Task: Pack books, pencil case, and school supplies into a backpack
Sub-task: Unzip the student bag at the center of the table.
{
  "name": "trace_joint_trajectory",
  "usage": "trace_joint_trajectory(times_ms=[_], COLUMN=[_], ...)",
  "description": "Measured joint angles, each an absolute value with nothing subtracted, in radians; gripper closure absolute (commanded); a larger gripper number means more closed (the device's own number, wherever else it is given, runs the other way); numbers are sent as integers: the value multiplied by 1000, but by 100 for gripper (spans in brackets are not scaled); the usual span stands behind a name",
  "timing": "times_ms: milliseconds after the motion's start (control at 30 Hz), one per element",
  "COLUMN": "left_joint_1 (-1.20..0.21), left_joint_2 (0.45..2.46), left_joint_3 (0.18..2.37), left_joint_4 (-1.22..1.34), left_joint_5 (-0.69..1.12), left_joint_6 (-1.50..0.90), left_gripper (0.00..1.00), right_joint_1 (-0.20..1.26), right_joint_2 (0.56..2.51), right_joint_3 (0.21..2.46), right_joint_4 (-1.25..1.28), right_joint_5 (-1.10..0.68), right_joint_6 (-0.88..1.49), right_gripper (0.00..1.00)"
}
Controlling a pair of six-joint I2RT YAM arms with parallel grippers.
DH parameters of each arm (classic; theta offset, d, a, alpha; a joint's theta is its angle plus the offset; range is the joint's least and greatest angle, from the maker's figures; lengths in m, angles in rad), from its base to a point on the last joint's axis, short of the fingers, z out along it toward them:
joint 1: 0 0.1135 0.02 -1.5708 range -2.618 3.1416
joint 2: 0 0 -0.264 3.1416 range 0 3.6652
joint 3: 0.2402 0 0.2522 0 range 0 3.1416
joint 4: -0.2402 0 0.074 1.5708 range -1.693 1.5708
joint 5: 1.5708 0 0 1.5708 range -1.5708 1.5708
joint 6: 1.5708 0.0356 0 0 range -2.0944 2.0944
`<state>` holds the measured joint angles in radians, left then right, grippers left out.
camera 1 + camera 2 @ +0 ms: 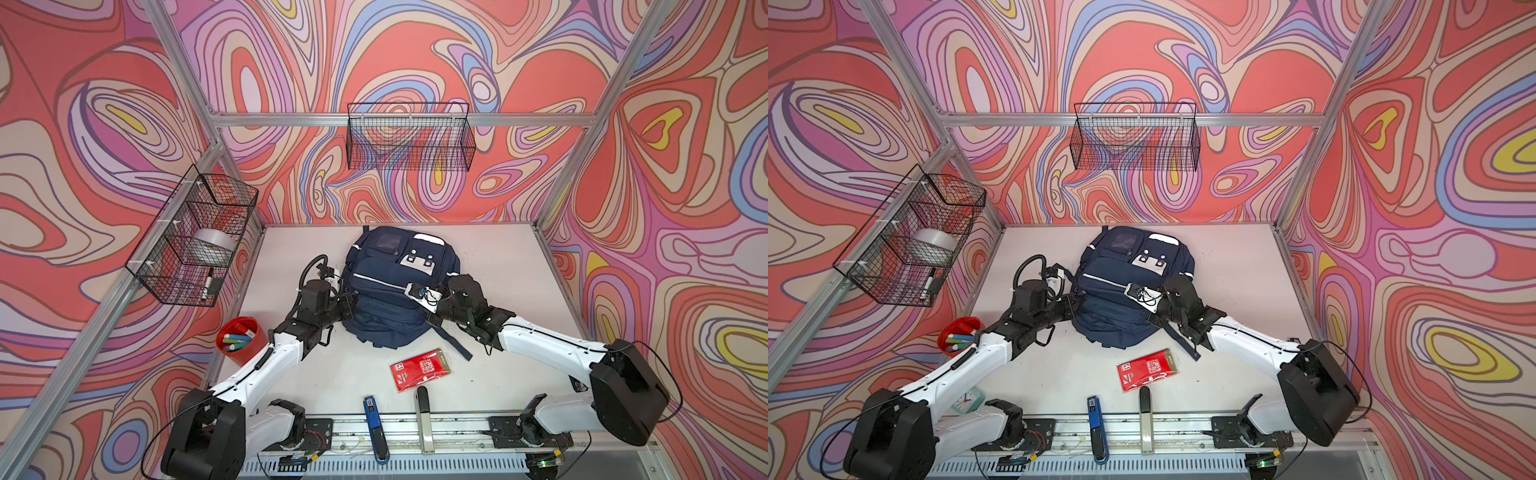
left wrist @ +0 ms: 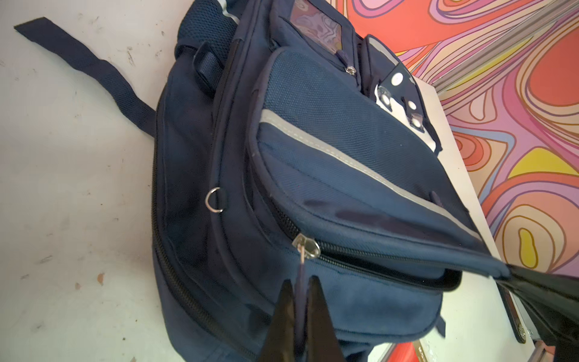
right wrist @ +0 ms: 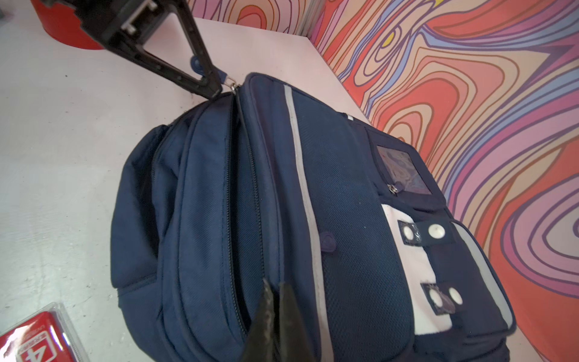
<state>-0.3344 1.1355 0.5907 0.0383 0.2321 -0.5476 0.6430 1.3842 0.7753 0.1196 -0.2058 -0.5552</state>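
Evidently left fingers (image 2: 316,313) pinch backpack (image 2: 194,150) zip pull (image 2: 302,264); right fingers (image 3: 264,326), seemingly, pocket (image 3: 354,235).

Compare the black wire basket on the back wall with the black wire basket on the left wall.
The black wire back-wall basket is one undivided bin; the black wire left-wall basket has dividers. The back-wall basket looks empty; the left-wall basket holds a clear tape roll and a marker. Both are mesh, hung on the aluminium frame.
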Motion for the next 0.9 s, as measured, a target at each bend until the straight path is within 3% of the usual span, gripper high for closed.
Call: trace_joint_trajectory(times_ms=[167, 233, 300, 400, 633, 900], left_joint_1=[-445, -493, -527, -551, -566, -575], left_joint_2=[1055, 1048, 1048, 1052, 1076, 1080], left_joint_3=[572, 571, 568, 567, 570, 571], left_joint_4=[4, -7, -12, -11, -9, -11], left_joint_5=[181, 171, 171, 171, 172, 164], left_joint_6=[-583, -601, -613, -624, -630, -633], left_gripper=[100, 100, 100, 100, 100, 100], right_joint_1=[606, 590, 589, 645, 759, 780], right_joint_2=[1394, 1403, 1406, 1390, 1403, 1609], right_joint_3=[773, 773, 773, 752, 810, 969], right_joint_4=[112, 111, 93, 124, 127, 104], right_joint_5=[-146, -122, -109, -91, -147, -215], right_joint_6=[-540, -544, -564, -616, -657, -749], right_gripper=[98, 67, 30, 20, 19, 41])
